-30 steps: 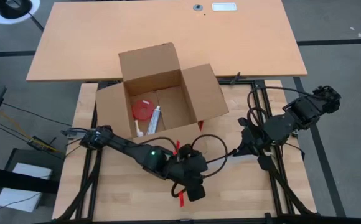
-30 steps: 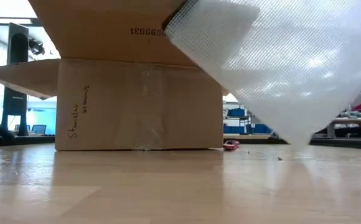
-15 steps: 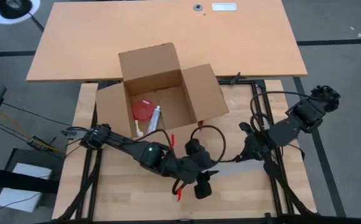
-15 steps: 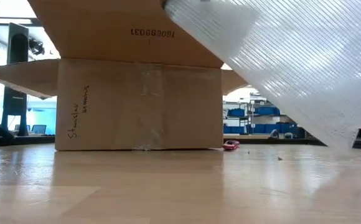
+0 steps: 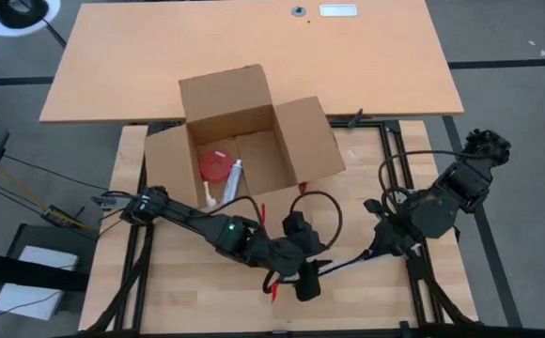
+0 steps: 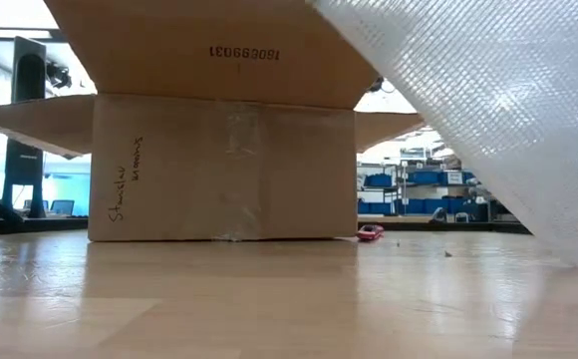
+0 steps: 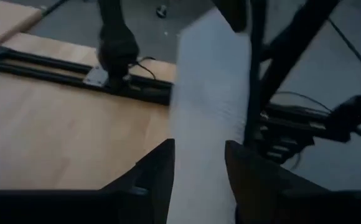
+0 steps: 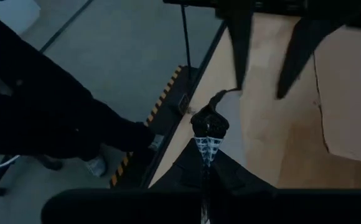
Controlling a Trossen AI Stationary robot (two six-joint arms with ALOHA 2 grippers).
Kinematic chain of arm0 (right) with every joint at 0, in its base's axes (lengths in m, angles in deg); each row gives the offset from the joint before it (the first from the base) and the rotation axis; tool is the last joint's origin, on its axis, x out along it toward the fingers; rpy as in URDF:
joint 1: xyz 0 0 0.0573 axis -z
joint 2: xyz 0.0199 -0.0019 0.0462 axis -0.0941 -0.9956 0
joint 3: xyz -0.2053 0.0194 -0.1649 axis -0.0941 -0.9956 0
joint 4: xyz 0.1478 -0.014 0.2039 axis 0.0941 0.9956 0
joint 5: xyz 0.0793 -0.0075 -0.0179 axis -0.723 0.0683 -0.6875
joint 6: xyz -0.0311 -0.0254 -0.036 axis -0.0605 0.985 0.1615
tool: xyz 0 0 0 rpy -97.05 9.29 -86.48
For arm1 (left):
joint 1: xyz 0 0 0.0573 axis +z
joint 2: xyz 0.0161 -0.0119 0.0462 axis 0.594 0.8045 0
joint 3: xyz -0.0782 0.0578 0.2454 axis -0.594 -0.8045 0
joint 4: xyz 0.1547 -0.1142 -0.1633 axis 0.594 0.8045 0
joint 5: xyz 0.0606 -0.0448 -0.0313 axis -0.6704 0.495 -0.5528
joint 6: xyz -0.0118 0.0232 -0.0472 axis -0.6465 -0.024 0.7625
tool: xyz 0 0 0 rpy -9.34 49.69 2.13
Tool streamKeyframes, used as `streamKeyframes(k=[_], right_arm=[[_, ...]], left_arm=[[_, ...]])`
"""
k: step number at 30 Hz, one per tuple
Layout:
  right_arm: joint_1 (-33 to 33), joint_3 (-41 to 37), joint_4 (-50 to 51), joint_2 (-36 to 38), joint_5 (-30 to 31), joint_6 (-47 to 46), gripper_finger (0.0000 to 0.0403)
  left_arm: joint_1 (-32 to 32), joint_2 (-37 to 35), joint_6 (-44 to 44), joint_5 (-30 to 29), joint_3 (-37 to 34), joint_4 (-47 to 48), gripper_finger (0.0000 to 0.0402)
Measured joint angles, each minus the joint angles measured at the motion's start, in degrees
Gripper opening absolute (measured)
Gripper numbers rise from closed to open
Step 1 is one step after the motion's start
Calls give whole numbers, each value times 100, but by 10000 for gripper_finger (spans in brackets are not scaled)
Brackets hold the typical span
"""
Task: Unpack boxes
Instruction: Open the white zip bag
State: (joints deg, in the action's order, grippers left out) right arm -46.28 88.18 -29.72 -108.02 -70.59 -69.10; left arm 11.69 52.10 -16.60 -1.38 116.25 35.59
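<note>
My left gripper (image 5: pixel 312 279): at six o'clock, part open around one end of a clear bubbly bag (image 6: pixel 488 110).
My right gripper (image 5: pixel 374 252): at four o'clock, fingers pinched shut on the bag's other end.
Box (image 5: pixel 244 150): middle of the table, flaps open, at eleven o'clock from my left gripper.

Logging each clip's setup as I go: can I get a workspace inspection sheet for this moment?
Surface: light wood table, bare at the near-left corner.
Job's things: open carton, flaps spread, red round item and white tube inside.
Clutter: small red item by the carton's near-right corner.
Grippers: right tool holding the clear plastic sheet, left tool part open around it.
Cables: black loop on the left arm.
Surroundings: orange desk behind; shelving in the low view.
</note>
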Motion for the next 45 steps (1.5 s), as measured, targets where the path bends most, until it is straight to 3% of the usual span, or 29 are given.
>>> streamKeyframes(k=[10,32,35,40,45], right_arm=[[0,-2,0,0,1,24,0],[28,-2,-505,2,77,106,0],[28,-2,-488,2,81,108,0],[39,-2,-491,-30,306,236,0],[42,-2,-575,-97,500,-55,17]], left_arm=[[4,44,-141,404,-153,-187,152],[135,234,-416,203,-157,155,150],[245,280,-418,295,-157,47,121],[367,278,-177,1054,-153,153,15],[195,230,159,888,255,692,6]])
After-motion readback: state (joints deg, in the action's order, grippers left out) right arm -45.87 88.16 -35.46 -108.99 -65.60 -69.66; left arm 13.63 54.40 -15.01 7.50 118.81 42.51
